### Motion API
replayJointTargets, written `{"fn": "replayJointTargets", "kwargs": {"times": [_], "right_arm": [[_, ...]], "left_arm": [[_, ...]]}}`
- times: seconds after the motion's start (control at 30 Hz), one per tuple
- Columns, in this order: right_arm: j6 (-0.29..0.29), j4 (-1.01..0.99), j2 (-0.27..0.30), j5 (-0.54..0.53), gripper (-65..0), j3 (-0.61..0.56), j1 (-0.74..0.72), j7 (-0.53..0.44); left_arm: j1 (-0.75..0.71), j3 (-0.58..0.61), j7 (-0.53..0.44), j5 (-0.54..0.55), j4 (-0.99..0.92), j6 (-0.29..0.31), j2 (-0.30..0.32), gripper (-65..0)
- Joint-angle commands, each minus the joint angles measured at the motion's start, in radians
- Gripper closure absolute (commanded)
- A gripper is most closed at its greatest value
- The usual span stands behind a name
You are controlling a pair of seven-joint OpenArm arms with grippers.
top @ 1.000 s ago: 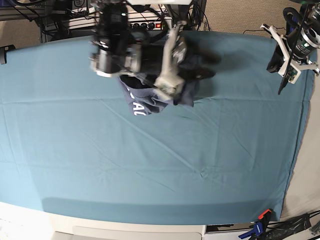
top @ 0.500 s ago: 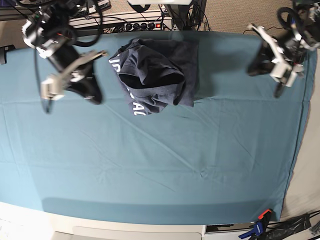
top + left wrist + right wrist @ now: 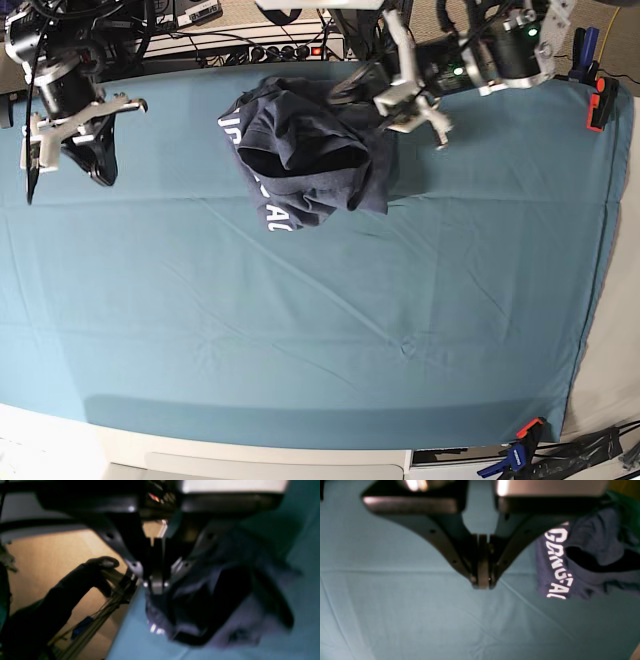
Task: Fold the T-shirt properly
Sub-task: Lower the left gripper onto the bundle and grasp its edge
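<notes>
The dark blue-grey T-shirt (image 3: 310,150) lies crumpled in a heap at the back middle of the teal table cloth (image 3: 300,330), white lettering along its left edge. My left gripper (image 3: 352,85) is at the heap's back right edge. In the blurred left wrist view the left gripper (image 3: 156,586) looks shut at the edge of the T-shirt (image 3: 225,600); I cannot tell if it holds fabric. My right gripper (image 3: 103,172) hangs over bare cloth at the far left. In the right wrist view the right gripper (image 3: 482,582) is shut and empty, left of the T-shirt (image 3: 590,555).
A power strip and cables (image 3: 290,48) run behind the table's back edge. An orange-and-blue clamp (image 3: 520,445) grips the cloth at the front right corner and a red clamp (image 3: 598,100) at the back right. The cloth has light creases.
My left arm has swung in from the far right to the T-shirt's back right edge. My right arm has moved further left and back. The T-shirt lies as it did half a second ago.
</notes>
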State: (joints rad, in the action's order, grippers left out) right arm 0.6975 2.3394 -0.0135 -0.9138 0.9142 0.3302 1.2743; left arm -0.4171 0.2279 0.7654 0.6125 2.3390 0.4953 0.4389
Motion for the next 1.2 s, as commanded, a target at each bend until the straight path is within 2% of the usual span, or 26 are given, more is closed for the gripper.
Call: {"fn": "replayJointTargets", "kwargs": {"times": [0.0,0.13,0.2,0.27,0.47,0.77,0.97,1.17], "right_arm": [[0.001,0.017,0.011,-0.018,0.0,0.003,0.006,-0.033],[0.001,0.017,0.01,-0.007,0.0,0.003,0.024,-0.04],[0.001,0.017,0.01,0.0,0.0,0.003,0.027,-0.042],[0.001,0.017,0.007,0.008,0.0,0.003,0.035,-0.053],[0.001,0.017,0.005,0.014,0.0,0.003,0.053,-0.055],[0.001,0.017,0.005,0.017,0.0,0.003,0.058,-0.053],[0.001,0.017,0.005,0.017,0.0,0.003,0.058,-0.053],[0.001,0.017,0.005,0.015,0.0,0.003,0.058,-0.054]], "left_arm": [[0.025,0.016,-0.029,-0.006,0.017,0.005,-0.002,0.0],[0.1,0.077,-0.033,-0.063,0.017,0.042,-0.048,-1.5],[0.123,0.108,-0.033,-0.064,0.017,0.04,-0.069,-11.9],[0.145,0.145,-0.034,-0.073,0.017,0.04,-0.08,-18.7],[0.231,0.277,-0.046,-0.178,-0.023,0.04,-0.09,-25.1],[0.358,0.364,-0.021,-0.255,-0.247,0.037,-0.139,-26.3],[0.373,0.364,-0.003,-0.257,-0.251,0.018,-0.14,-26.3],[0.373,0.363,0.005,-0.307,-0.251,0.004,-0.139,-26.3]]}}
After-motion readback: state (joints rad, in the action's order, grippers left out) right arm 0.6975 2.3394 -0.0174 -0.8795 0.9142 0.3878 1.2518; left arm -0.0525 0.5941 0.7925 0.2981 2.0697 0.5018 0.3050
